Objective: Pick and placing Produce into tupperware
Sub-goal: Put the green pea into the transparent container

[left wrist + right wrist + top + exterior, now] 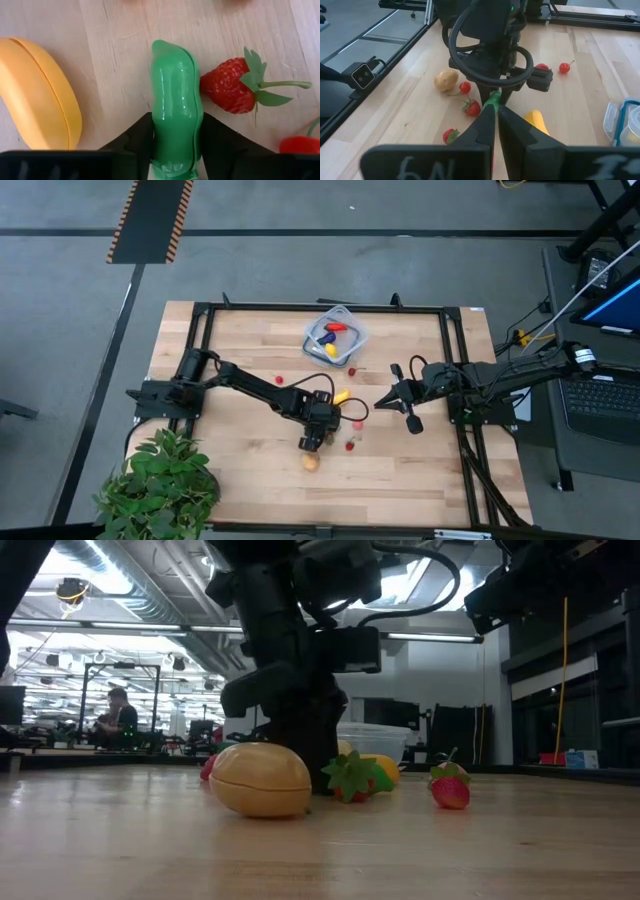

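Left hand (pixel 175 150) lowered to the table (pixel 240 480), arm stretched from the left edge toward the middle, fingers (pixel 135 140) pinching a green cucumber (pixel 175 105) from both sides. Beside the cucumber, a strawberry (pixel 227 90) on one flank and a yellow banana (pixel 40 95) on the other. Close by in the low view, a tan potato (pixel 260 780). Tupperware (pixel 336 335) near the table's far edge, holding several produce pieces. Right hand (pixel 395 402) hovering just right of the middle, fingers (pixel 485 125) pressed together, gripping nothing.
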Action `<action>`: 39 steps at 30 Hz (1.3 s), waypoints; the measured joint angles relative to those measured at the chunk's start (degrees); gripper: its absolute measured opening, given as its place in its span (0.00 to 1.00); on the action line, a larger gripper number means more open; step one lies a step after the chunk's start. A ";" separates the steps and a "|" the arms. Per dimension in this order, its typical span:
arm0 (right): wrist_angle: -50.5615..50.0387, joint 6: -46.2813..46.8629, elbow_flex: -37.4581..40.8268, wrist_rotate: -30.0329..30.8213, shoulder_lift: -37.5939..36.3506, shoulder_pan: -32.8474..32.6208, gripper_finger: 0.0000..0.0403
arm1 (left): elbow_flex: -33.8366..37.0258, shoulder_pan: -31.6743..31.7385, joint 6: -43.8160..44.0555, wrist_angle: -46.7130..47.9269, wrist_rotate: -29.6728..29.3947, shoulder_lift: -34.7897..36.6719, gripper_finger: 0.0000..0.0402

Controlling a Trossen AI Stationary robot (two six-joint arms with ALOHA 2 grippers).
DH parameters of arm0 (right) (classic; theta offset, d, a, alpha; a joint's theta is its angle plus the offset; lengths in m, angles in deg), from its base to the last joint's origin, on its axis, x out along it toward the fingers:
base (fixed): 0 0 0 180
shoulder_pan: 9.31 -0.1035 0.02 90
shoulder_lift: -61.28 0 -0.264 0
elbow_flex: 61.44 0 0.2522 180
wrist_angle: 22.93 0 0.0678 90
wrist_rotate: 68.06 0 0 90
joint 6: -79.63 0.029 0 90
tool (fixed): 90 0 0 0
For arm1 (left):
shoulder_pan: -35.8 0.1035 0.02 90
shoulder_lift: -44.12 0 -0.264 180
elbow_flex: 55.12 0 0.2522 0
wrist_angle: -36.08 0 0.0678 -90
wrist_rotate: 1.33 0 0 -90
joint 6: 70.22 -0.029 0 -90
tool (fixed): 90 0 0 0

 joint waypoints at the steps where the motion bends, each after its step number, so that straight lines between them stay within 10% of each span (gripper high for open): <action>1: 0.00 0.01 0.00 0.00 0.00 0.00 0.06 | 0.01 0.00 -0.01 0.00 0.00 0.14 0.30; 19: -0.42 0.07 0.00 0.00 0.00 0.00 0.06 | 0.40 0.07 -0.02 1.37 -0.43 2.04 0.30; 39: -1.53 0.20 0.00 -0.09 0.02 -0.06 0.06 | 0.26 1.06 1.15 6.73 -3.49 19.86 0.30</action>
